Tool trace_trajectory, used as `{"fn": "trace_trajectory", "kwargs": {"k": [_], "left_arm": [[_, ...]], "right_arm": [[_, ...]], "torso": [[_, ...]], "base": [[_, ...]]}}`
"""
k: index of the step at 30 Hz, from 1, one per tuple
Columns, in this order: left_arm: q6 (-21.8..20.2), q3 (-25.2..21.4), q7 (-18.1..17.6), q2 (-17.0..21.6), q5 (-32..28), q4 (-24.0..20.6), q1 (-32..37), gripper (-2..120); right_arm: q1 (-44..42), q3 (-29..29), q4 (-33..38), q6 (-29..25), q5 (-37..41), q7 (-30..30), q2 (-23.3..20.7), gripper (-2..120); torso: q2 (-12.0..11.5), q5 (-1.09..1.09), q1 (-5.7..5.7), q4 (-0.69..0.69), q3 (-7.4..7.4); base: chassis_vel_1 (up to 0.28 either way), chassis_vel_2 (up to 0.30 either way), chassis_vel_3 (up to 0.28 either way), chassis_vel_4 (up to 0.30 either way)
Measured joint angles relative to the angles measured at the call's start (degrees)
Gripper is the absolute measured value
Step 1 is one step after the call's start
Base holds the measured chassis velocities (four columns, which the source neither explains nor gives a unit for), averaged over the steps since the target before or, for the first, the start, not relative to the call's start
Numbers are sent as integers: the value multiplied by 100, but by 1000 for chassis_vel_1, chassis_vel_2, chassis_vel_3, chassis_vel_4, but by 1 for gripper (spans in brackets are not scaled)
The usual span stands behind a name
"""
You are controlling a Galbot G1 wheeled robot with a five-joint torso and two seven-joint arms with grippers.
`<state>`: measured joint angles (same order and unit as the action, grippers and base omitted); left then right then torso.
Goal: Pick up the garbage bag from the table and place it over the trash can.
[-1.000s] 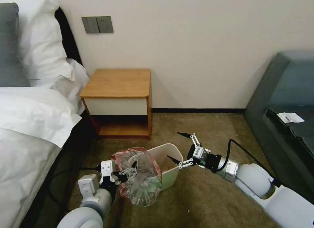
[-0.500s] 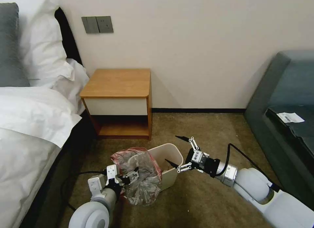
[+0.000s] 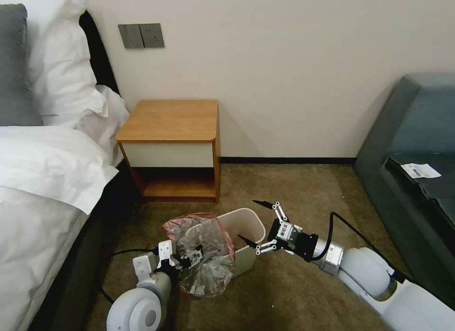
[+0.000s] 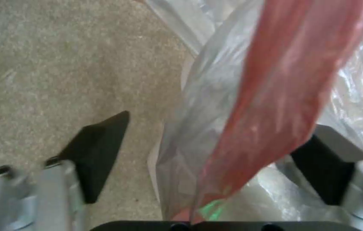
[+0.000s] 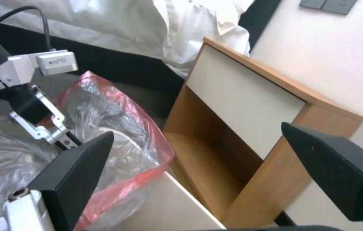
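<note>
Head view: a cream bin [image 3: 249,229] stands on brown carpet [image 3: 303,293] in front of a wooden table [image 3: 171,120], whose top is bare. The bag [image 3: 204,255] is draped over the bin's left end, its red band arching over the rim and the wrinkled film hanging down the outside to the floor. The bin's right half is uncovered, with bare walls showing. The left gripper [image 3: 192,258] is low against the bag's near side. The right gripper [image 3: 251,223] is spread wide over the bin's right rim, holding nothing.

Left wrist view: the left gripper's fingers [image 4: 98,150] stand apart, with grey film and the red band hanging between them; whether they touch the plastic is hard to tell.

Right wrist view: the right gripper's dark fingers [image 5: 78,160] are wide apart and empty, framing the table's white drawer and shelf, with the bag over the bin's end below.
</note>
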<state>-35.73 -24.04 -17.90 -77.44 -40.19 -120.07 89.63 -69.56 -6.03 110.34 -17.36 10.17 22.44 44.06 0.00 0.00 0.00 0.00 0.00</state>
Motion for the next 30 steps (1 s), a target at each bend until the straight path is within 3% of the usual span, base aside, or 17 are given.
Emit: {"fn": "trace_trajectory", "kwargs": {"k": [19, 25, 30], "left_arm": [[-167, 50, 305, -7, -7, 279, -144, 13], [-39, 39, 294, -16, 63, 266, -124, 6], [619, -9, 286, -50, 359, 167, -25, 6]], "right_arm": [[-72, -13, 80, -25, 32, -6, -1, 100], [-72, -15, 81, -30, 35, -12, 5, 100], [-49, 34, 96, -39, 5, -491, 97, 100]], "torso": [[0, 3, 0, 1, 0], [0, 0, 0, 0, 0], [0, -2, 0, -1, 1]], "base": [[0, 0, 0, 0], [0, 0, 0, 0], [0, 0, 0, 0]]}}
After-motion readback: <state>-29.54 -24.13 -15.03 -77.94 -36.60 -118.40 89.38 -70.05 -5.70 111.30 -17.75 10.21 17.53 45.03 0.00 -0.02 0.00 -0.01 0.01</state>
